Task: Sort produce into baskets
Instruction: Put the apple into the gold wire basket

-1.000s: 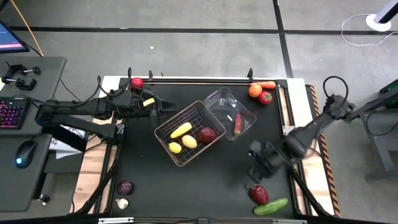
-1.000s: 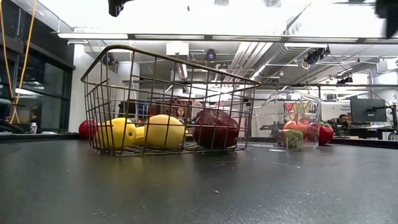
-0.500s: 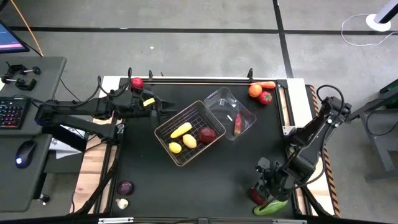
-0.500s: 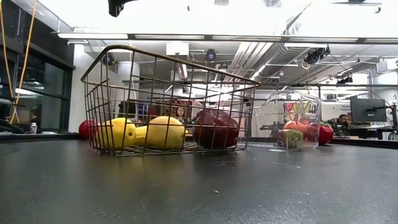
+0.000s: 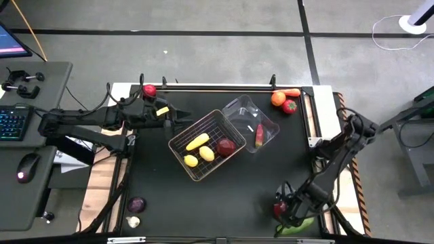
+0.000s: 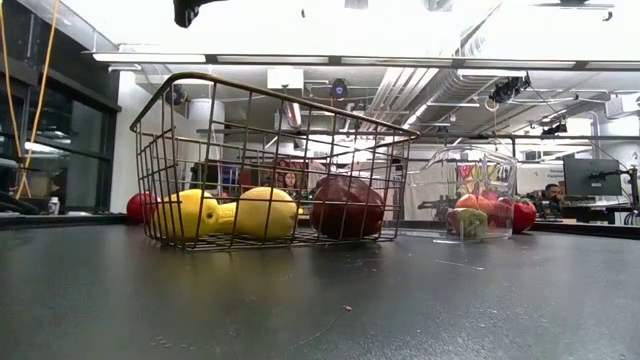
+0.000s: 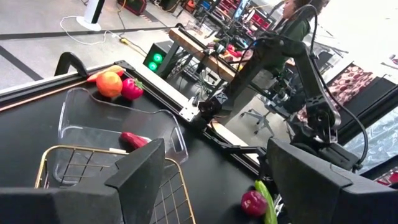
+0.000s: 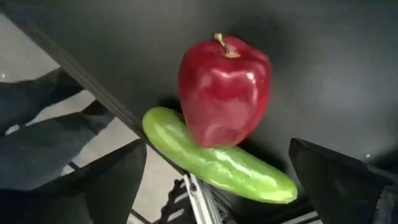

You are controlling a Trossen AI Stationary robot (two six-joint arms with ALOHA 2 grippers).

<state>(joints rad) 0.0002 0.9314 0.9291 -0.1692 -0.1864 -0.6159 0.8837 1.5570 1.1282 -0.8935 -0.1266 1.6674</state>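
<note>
My right gripper is open and hangs over a red apple that lies against a green cucumber at the table's near right corner; its fingers stand on either side of them, touching nothing. My left gripper is open and empty by the far left corner of the wire basket. The basket holds yellow fruit and a dark red one. The clear tub holds a red piece.
An orange, a carrot and a red fruit lie at the far right corner. A red apple lies at the far left, a purple onion and white garlic at the near left. The table edge runs just beside the cucumber.
My right gripper has gone toward the table's near edge and down, from mid-right of the table to just over the red apple and cucumber. It has stayed open. The produce has not moved.
</note>
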